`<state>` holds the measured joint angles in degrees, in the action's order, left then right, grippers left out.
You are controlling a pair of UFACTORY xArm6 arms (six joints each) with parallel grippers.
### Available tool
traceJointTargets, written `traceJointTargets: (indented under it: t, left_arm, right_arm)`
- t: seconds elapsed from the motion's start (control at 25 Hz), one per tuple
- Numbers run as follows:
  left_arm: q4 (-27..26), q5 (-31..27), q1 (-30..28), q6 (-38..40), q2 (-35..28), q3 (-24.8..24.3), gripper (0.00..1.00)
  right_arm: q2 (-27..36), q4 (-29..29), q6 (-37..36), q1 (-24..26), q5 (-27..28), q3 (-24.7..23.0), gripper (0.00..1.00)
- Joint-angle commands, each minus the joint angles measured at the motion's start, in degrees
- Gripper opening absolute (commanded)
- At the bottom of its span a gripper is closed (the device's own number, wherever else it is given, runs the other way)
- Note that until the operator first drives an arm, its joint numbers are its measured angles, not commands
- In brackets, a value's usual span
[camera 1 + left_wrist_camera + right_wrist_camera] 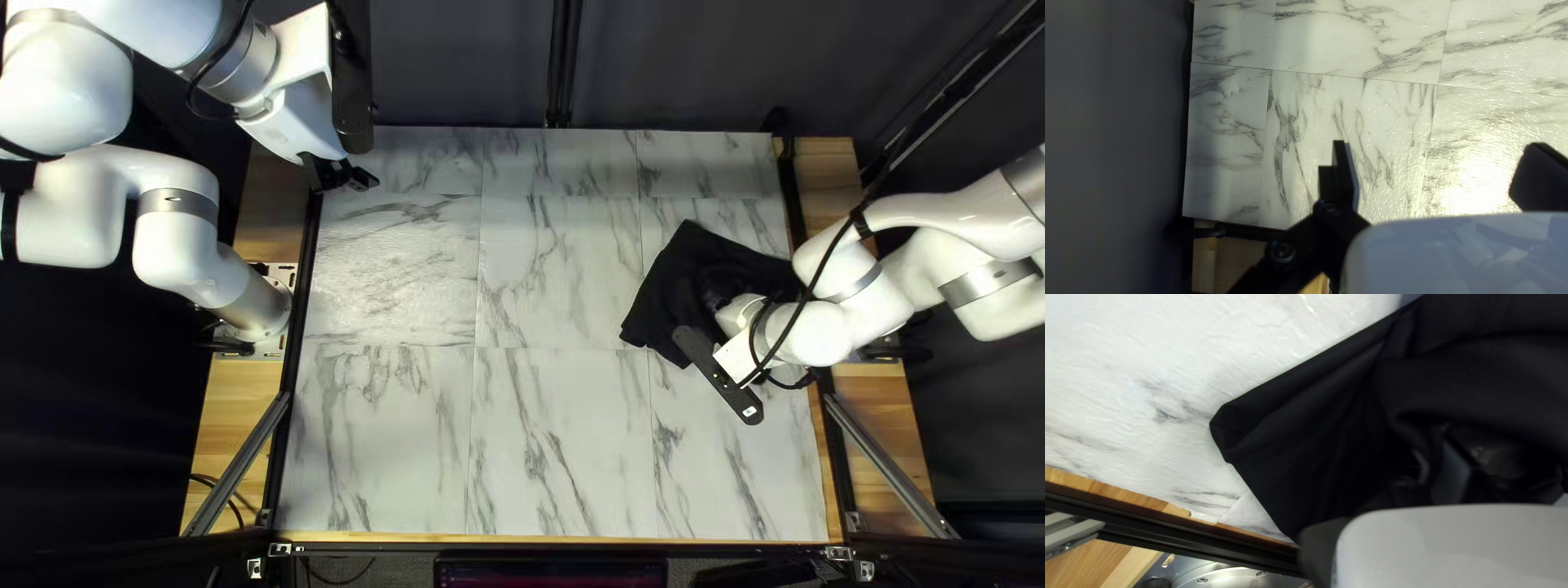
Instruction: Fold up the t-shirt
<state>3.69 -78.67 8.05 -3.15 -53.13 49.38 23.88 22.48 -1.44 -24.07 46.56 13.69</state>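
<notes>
Spreading across most of the top left view, the marble-patterned table (pixel 566 436) bore a black t-shirt (pixel 664 294) at the right of that view, gathered loosely and partly covered by the right arm (pixel 849 321). The garment appeared light and limp; it was judged neither fragile nor notably slippery, though apt to slump, bunch and trap stray layers when lifted. A suitable hold, in all likelihood, was the flat free corner (pixel 1233 430) shown in the right wrist view, or a point along the straight edge running from it, with all layers pinched together close to the tabletop. The right gripper (pixel 1438 463) was sunk among dark folds and touched the cloth; how far open it was, and whether it gripped any fabric, could not be told. The left gripper (pixel 1438 147), over bare table and well apart from the garment, stood wide open, its two black fingers (pixel 1342 169) holding nothing.
</notes>
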Motion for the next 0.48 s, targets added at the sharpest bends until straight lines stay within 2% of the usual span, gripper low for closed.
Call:
traceJointTargets:
  t: [0.04, 0.28, 0.48]
  left_arm:
    - [0.0, 0.0, 0.0, 0.0, 0.0, 0.0, 1.00]
    - [0.0, 0.0, 0.0, 0.0, 0.0, 0.0, 1.00]
    - [0.0, 0.0, 0.0, 0.0, 0.0, 0.0, 1.00]
  right_arm:
    - [1.2, -0.8, -1.6, 0.4, 1.0, 0.0, 1.00]
    - [7.1, -3.0, -6.4, 2.1, 7.4, 0.4, 1.00]
    - [19.0, -6.0, -15.8, 6.5, 16.5, -0.6, 1.00]
